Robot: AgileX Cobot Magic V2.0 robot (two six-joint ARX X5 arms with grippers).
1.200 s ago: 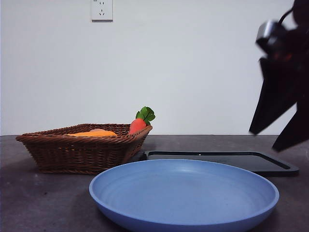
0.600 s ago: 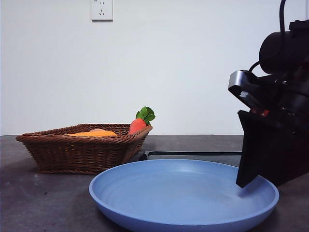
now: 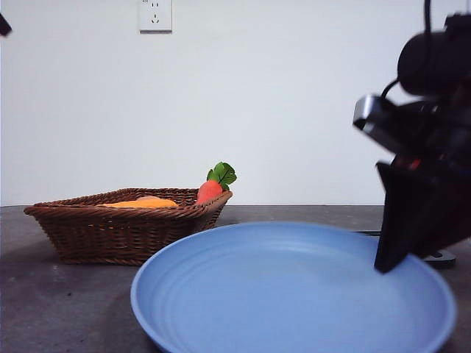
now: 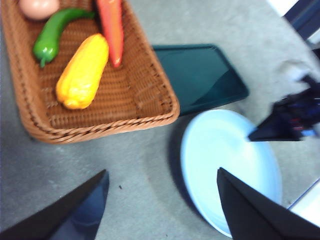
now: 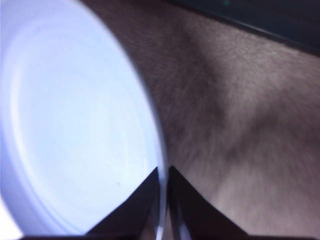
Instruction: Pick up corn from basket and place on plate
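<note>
The yellow corn (image 4: 82,71) lies in the brown wicker basket (image 4: 100,127), and from the front only its top (image 3: 140,203) shows over the basket's rim (image 3: 118,232). The blue plate (image 3: 294,294) stands tilted, its right side raised. My right gripper (image 3: 384,266) is shut on the plate's rim (image 5: 159,200), one jaw on each side of it (image 5: 163,175). My left gripper (image 4: 162,172) hangs open high above the table at the far left, holding nothing. In the left wrist view the right gripper (image 4: 260,134) reaches onto the plate's edge.
An orange carrot (image 4: 112,30), a green pepper (image 4: 50,37) and a peach-coloured item (image 4: 37,6) share the basket. A black tray (image 4: 200,75) lies beyond the plate, mostly hidden in the front view. The carrot's leaves (image 3: 222,175) stick up over the basket's rim.
The right arm came down to the plate's right edge and shut on the rim. The plate has since tipped up on that side and now covers most of the tray.
</note>
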